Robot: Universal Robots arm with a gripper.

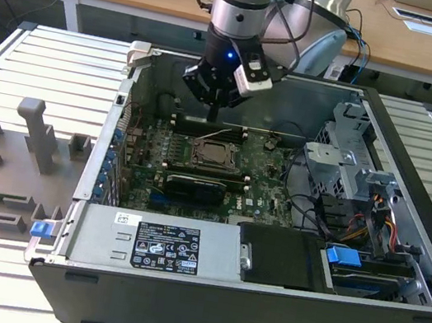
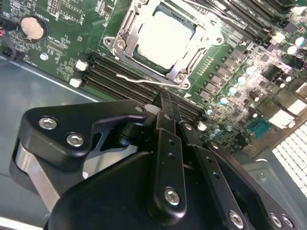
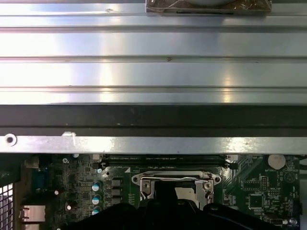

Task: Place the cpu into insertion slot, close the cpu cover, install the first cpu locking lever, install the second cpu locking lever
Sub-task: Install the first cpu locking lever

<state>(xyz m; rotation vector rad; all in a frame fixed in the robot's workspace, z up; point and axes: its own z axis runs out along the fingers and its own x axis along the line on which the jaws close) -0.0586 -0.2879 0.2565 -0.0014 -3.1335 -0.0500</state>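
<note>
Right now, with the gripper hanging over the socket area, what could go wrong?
The gripper is shut and holds nothing, right above the memory slots beside the cpu cover. Coming straight down, it could strike those slots instead of the socket hardware.

A thin wire lever lies along the cover's edge across the slots; the fingertips could snag or bend it.

The cpu shows through the cover's window, so a stray touch could scratch it.

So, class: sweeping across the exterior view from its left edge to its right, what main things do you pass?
Grey fixture blocks → blue latch tab → labelled power supply → cpu in the insertion slot → silver drive cage → orange and yellow cables.
</note>
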